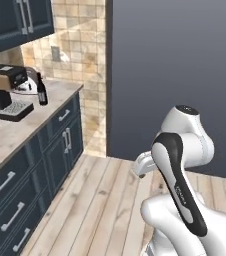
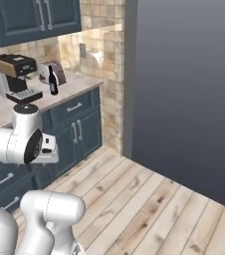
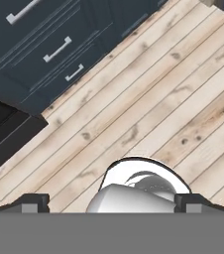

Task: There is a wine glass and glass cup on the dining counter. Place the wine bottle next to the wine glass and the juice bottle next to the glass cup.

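The wine bottle (image 1: 42,90) (image 2: 53,81), slim and dark with a long neck, stands upright on the kitchen worktop (image 1: 5,132) beside a coffee machine. My gripper (image 3: 113,202) points down at the wooden floor, far from the bottle. Its two dark fingertips (image 3: 34,201) sit wide apart with nothing held between them, so it is open. The wine glass, the glass cup, the juice bottle and the dining counter are out of view.
A coffee machine (image 1: 5,92) (image 2: 16,74) stands on the worktop over blue drawers (image 1: 12,200) (image 3: 49,44). A tall dark grey wall (image 1: 175,75) (image 2: 189,89) rises to the right. Plank floor (image 2: 144,209) spreads ahead of the base.
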